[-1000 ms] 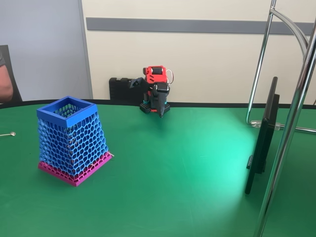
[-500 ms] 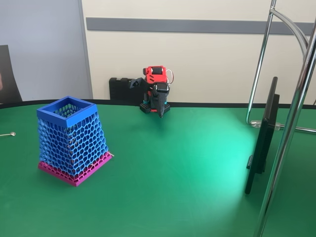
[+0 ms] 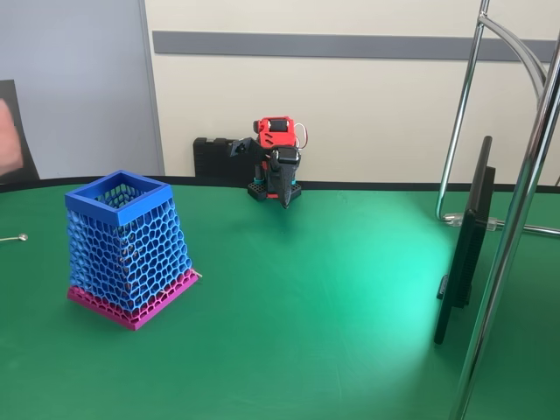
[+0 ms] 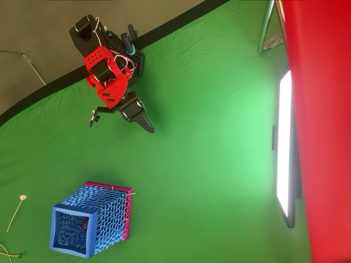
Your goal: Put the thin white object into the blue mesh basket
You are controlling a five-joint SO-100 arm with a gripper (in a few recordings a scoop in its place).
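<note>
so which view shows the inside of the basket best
The overhead view: it looks into the basket's open top past the blue rim. The fixed view shows the basket from the side, mostly its mesh wall and pink base.

Person's hand point(image 3: 7, 140) blurred, cut by left edge in fixed view. Gripper point(image 3: 284, 197) jaws shut on nothing.

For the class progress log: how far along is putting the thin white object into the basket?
Done: unclear. A whitish sliver pokes out at the base of the blue mesh basket, perhaps the object. In hand: nothing; the gripper looks shut, folded at the table's back. Left: cannot confirm.
</note>
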